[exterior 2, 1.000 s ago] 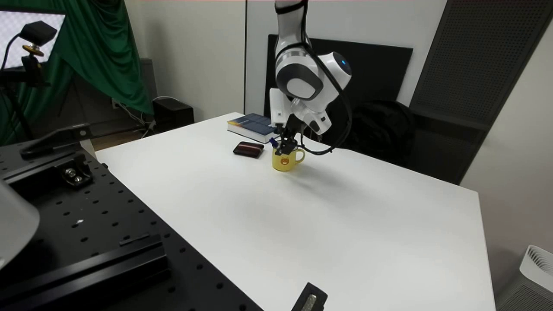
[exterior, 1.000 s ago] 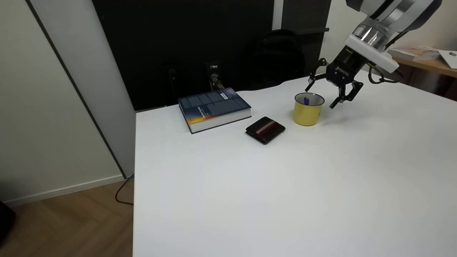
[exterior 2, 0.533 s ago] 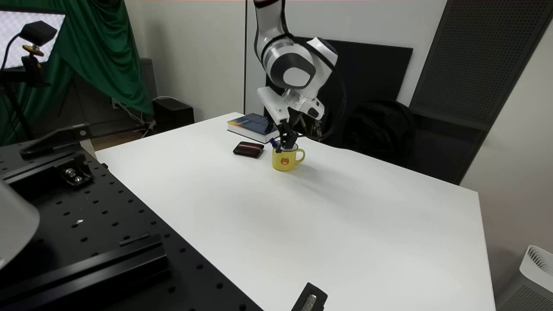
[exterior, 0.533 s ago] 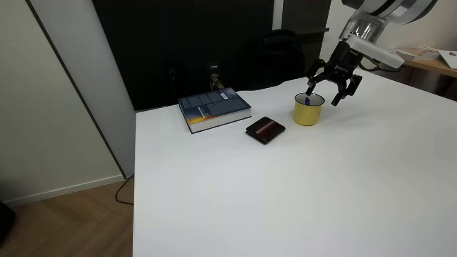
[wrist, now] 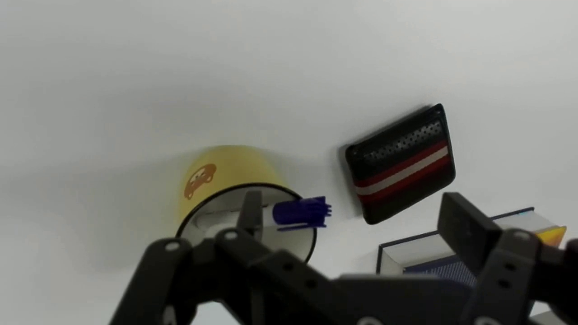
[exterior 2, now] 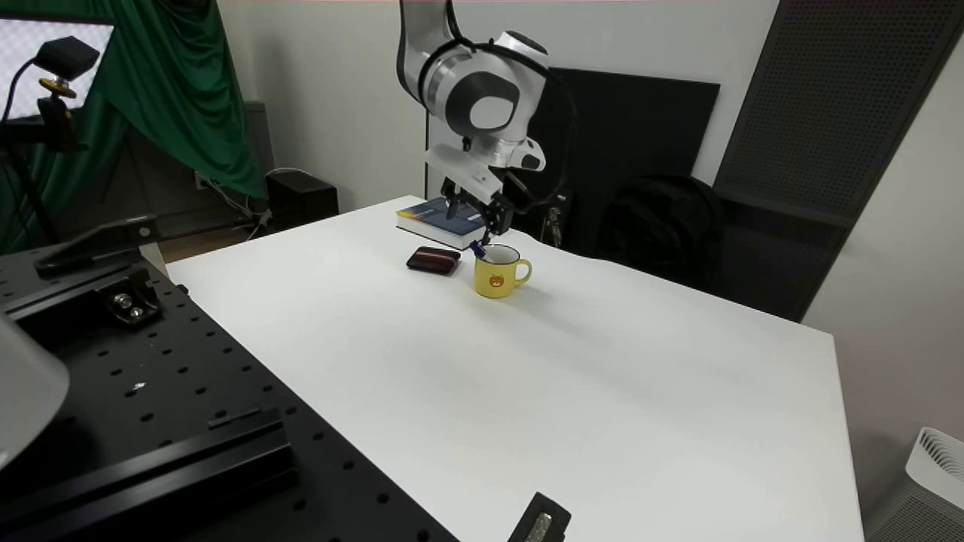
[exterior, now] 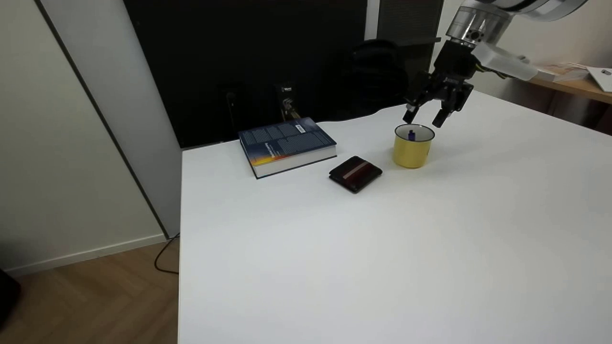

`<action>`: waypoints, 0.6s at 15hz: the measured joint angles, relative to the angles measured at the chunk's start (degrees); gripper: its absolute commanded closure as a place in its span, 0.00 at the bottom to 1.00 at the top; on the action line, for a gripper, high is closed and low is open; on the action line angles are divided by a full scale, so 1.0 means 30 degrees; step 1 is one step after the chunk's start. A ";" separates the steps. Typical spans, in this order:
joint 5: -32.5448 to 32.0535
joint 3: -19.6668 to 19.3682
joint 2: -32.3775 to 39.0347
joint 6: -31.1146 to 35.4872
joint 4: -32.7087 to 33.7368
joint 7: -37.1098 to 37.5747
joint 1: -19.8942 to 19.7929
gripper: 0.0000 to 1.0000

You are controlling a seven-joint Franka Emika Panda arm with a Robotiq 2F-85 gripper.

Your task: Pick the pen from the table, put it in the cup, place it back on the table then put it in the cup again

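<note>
Toward one o'clock of the yellow mug [exterior: 411, 155] in an exterior view, the gripper [exterior: 422, 119], spread wide and empty, has shifted toward the book [exterior: 287, 143] at nine o'clock; the pen [wrist: 293, 213] leans in the mug, so one placement seems done, regrasp or retreat unclear. The book's print is illegible.

cup [wrist: 230, 163]: smooth | pen [wrist: 295, 213]: plastic | wallet [wrist: 402, 167]: leather-like | table [exterior: 344, 267]: smooth, matt | curtain [exterior 2: 181, 98]: cloth
</note>
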 measured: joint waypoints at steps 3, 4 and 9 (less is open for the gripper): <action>-0.1768 -0.0275 -0.0675 0.0534 -0.1224 0.0192 0.0269 0.00; -0.2232 -0.0582 -0.0929 0.0549 -0.1592 0.0441 0.0514 0.00; -0.3931 -0.3498 -0.2544 0.0524 -0.3345 0.3685 0.3030 0.00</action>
